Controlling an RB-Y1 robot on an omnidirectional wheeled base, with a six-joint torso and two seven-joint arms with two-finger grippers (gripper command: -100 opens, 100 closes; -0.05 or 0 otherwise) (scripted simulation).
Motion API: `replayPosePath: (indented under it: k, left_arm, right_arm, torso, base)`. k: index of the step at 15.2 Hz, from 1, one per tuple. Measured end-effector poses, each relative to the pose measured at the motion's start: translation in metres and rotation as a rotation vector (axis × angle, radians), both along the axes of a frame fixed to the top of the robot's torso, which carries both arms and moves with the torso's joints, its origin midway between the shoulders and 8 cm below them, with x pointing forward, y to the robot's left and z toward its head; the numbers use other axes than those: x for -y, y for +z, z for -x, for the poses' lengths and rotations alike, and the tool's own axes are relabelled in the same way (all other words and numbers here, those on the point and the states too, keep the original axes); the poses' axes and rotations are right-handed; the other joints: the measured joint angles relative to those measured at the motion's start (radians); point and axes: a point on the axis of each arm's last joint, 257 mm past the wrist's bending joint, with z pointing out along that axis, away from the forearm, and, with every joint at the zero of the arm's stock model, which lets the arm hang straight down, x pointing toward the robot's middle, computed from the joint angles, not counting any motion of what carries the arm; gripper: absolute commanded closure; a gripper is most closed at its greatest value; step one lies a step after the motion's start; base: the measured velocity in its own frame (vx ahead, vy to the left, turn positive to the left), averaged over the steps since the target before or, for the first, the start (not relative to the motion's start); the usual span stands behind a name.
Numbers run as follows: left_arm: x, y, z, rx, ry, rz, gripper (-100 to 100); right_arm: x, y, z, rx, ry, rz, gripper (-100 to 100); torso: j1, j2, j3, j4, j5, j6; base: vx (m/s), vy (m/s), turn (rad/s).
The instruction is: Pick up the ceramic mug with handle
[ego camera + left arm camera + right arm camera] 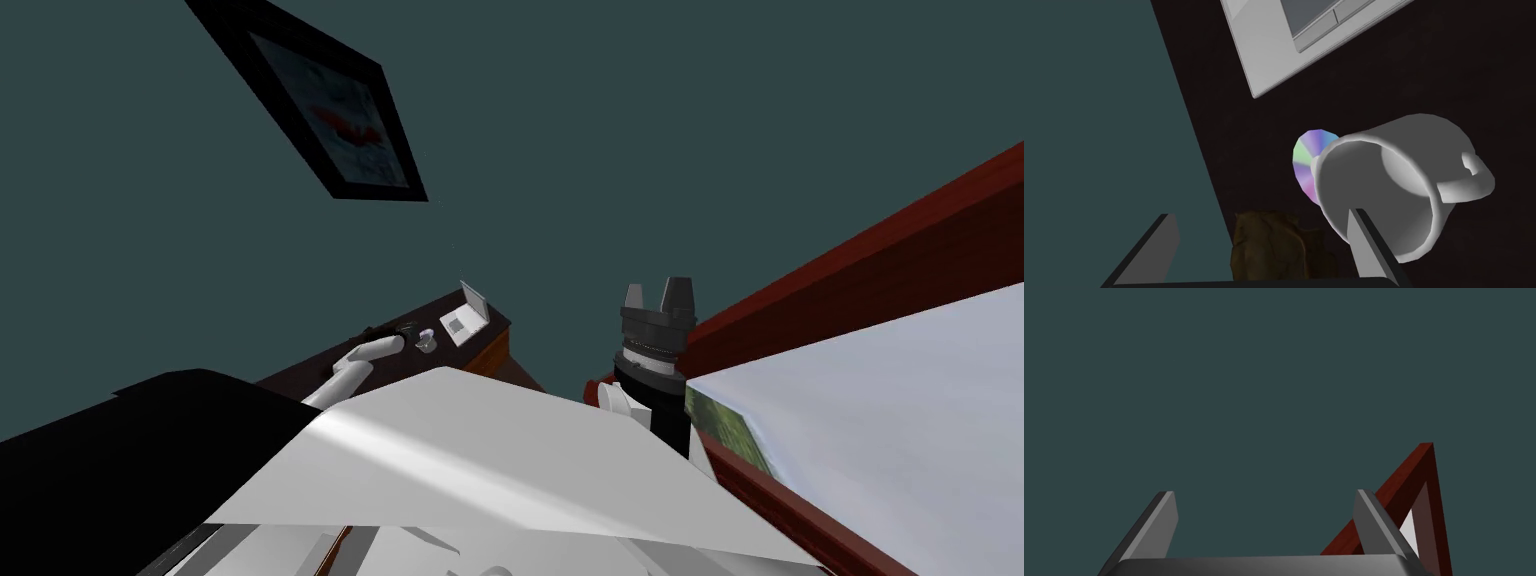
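Dark desk [1424, 75], white mug [1404, 165], left gripper [1263, 214] outstretched, fingers [1369, 245] apart, not yet astride rim; right gripper [1264, 492] raised, released.

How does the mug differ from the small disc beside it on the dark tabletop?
The mug is plain white-grey; the disc is rainbow-coloured. The mug is a deep, hollow vessel with a handle; the disc is thin and flat. The mug shows nearly whole, while the disc is partly hidden behind the mug's rim. Both are on the dark tabletop, near the grey laptop.
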Motion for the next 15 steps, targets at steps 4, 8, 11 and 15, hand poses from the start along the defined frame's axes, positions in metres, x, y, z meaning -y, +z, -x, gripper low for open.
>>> replayPosePath:
  k: [4, 8, 11, 15]
  left_arm:
    - [-0.016, -0.015, 0.025, -0.063, 0.066, 0.056, -100]
    - [-0.036, -0.03, 0.059, -0.127, 0.147, 0.117, -100]
    - [-0.043, -0.039, 0.08, -0.171, 0.207, 0.17, -100]
    - [-0.049, -0.05, 0.11, -0.228, 0.285, 0.244, -100]
  right_arm:
    - [0.0, 0.0, 0.0, 0.0, 0.0, 0.0, 0]
    - [0.0, 0.0, 0.0, 0.0, 0.0, 0.0, 0]
    - [0.0, 0.0, 0.0, 0.0, 0.0, 0.0, 0]
    - [0.0, 0.0, 0.0, 0.0, 0.0, 0.0, 0]
  torso:
    - [0.0, 0.001, 0.0, 0.0, 0.0, 0.0]
    - [0.0, 0.001, 0.0, 0.0, 0.0, 0.001]
    - [0.001, 0.001, 0.0, 0.0, 0.0, 0.001]
    - [0.001, 0.001, 0.0, 0.0, 0.0, 0.001]
  base:
    - [0.009, 0.019, -0.168]
    - [0.007, 0.026, -0.269]
    - [0.004, 0.032, -0.181]
    - [0.001, 0.034, -0.188]
